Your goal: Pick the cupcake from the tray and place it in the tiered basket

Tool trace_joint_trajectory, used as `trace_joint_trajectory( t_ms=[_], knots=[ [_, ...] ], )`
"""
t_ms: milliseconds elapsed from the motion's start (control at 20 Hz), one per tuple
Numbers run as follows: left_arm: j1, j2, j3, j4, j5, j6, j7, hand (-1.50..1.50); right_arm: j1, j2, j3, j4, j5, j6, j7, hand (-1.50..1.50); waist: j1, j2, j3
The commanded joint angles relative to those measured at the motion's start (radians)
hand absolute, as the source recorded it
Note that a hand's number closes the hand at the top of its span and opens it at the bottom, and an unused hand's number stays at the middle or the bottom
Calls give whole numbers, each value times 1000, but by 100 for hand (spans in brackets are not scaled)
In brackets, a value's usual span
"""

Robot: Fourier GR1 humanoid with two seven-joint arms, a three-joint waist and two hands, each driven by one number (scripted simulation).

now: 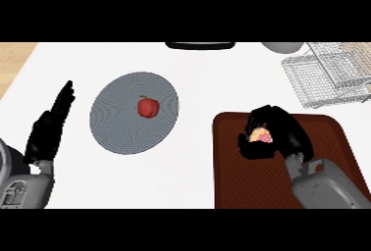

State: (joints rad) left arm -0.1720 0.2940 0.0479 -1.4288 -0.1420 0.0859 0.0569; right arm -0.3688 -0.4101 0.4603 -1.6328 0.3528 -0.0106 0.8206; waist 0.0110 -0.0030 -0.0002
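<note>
The dark red tray [232,162] lies on the white counter [72,63], and everything else is placed from it. Over the tray's upper middle the right hand [279,132] has its fingers and thumb curled round the cupcake [261,136], of which only a patch of pink and yellow shows between them; whether the cupcake rests on the tray or is lifted off it cannot be told. Beyond the tray's far right corner stands the white wire tiered basket [326,78]. Left of the tray sits a grey plate [119,127] carrying a red bell pepper [147,107]. Further left again, well apart from the tray, the left hand [49,128] rests with straight fingers pointing up
</note>
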Motion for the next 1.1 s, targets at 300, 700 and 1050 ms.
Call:
trace_joint_trajectory(
  t_ms=[300, 700, 1050],
  knots=[
    [42, -25, -10, -51, -26, 31, 11, 0, -91, -80, -151, -247, 106, -102, -169, 150, -15, -1, 1],
    [28, -10, 4, -34, -19, -6, 1, 0, -243, -238, -358, -216, 95, 62, -149, 150, -7, 3, 0],
    [-4, 9, 36, -73, -11, -31, 62, 0, -373, -222, -486, -44, -35, 199, -203, 150, -3, 4, 0]
  ],
)
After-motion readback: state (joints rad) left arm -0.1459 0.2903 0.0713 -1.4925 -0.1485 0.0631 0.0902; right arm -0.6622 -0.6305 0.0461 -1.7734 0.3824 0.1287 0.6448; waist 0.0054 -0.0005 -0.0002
